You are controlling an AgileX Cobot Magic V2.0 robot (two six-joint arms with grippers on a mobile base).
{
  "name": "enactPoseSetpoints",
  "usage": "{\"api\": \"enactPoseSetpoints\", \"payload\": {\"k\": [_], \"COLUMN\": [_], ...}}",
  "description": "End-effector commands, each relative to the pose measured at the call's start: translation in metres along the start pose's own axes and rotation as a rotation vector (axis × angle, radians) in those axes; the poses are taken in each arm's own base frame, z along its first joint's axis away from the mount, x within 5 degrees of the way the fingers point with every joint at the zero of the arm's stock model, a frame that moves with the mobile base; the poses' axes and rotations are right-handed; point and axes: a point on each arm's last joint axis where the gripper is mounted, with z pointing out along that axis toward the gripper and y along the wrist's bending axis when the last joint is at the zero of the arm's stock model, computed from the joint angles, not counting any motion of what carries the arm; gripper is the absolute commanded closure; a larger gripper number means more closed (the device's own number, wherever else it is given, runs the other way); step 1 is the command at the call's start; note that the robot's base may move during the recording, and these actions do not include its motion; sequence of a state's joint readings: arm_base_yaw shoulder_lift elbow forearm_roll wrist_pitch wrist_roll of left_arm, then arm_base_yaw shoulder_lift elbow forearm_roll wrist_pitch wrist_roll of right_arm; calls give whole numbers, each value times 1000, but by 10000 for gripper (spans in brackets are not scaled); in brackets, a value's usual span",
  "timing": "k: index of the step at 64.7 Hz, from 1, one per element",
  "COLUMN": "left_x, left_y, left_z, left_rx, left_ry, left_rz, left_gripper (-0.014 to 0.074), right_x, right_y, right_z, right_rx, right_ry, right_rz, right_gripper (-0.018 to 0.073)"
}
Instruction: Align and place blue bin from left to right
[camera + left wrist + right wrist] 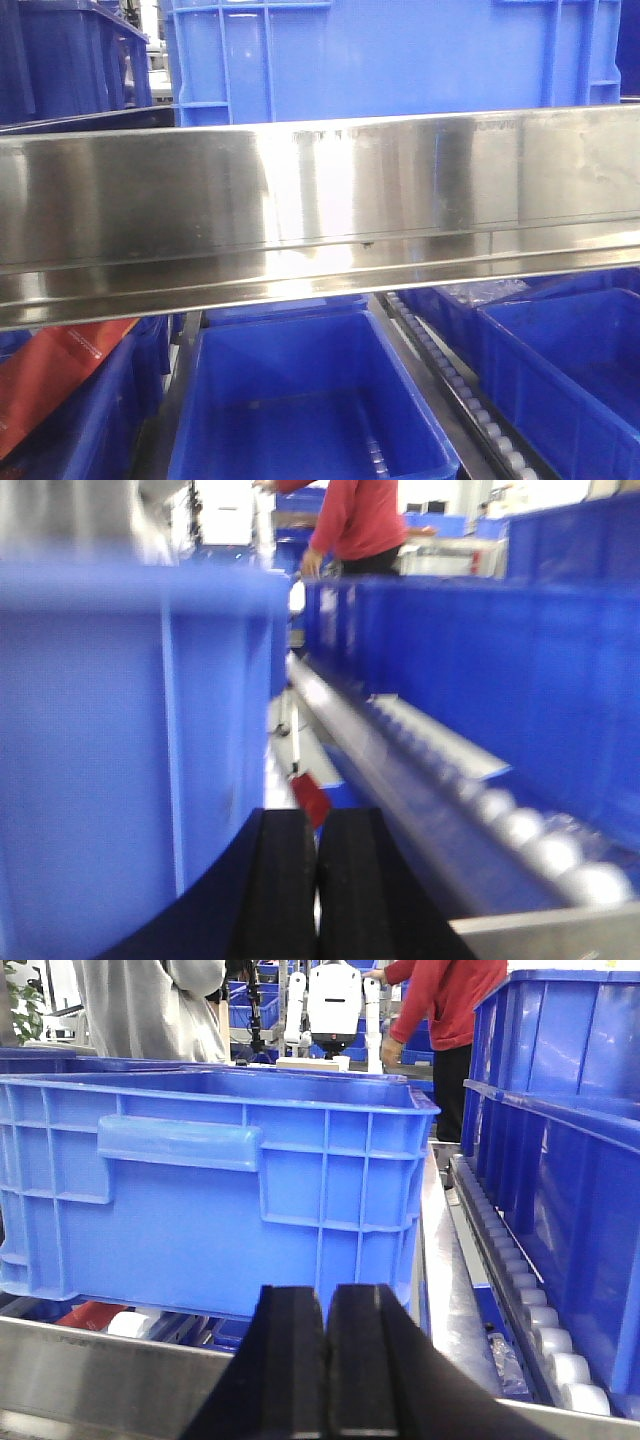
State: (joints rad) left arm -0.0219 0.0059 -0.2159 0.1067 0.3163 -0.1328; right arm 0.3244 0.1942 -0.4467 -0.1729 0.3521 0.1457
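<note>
The blue bin (220, 1190) stands on the upper shelf just behind the steel front rail (90, 1360), its handled end wall facing me. From the front view the same bin (390, 60) rises above the rail (320, 220). My right gripper (327, 1360) is shut with nothing in it, low in front of the bin's right half and apart from the wall. My left gripper (318, 880) is also shut and empty. It sits beside a blurred blue bin wall (130, 760) on its left. Neither gripper shows in the front view.
A roller track (520, 1300) runs along the right of the bin, with stacked blue bins (570, 1130) beyond it. Rollers (520, 830) and another blue bin (500, 670) lie right of my left gripper. Lower-shelf bins (310, 400) sit under the rail. People stand behind (450, 1000).
</note>
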Motion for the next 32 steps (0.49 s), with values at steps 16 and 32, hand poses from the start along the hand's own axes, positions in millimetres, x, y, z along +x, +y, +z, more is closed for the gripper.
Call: {"api": "enactPoseSetpoints", "payload": {"k": [16,32], "left_x": [43,43], "left_y": [-2,-2], "left_z": [15,15], "left_rx": [31,30], "left_ry": [-104,-98], "left_rz": [-11,-11], "left_gripper": [595,595], "right_x": [-2,-2], "right_y": [0,0], "right_z": [-1,-1], "right_rx": [0,-1], "right_ry": [-29,-30], "right_rz": [-13,-13], "right_gripper": [648,648]}}
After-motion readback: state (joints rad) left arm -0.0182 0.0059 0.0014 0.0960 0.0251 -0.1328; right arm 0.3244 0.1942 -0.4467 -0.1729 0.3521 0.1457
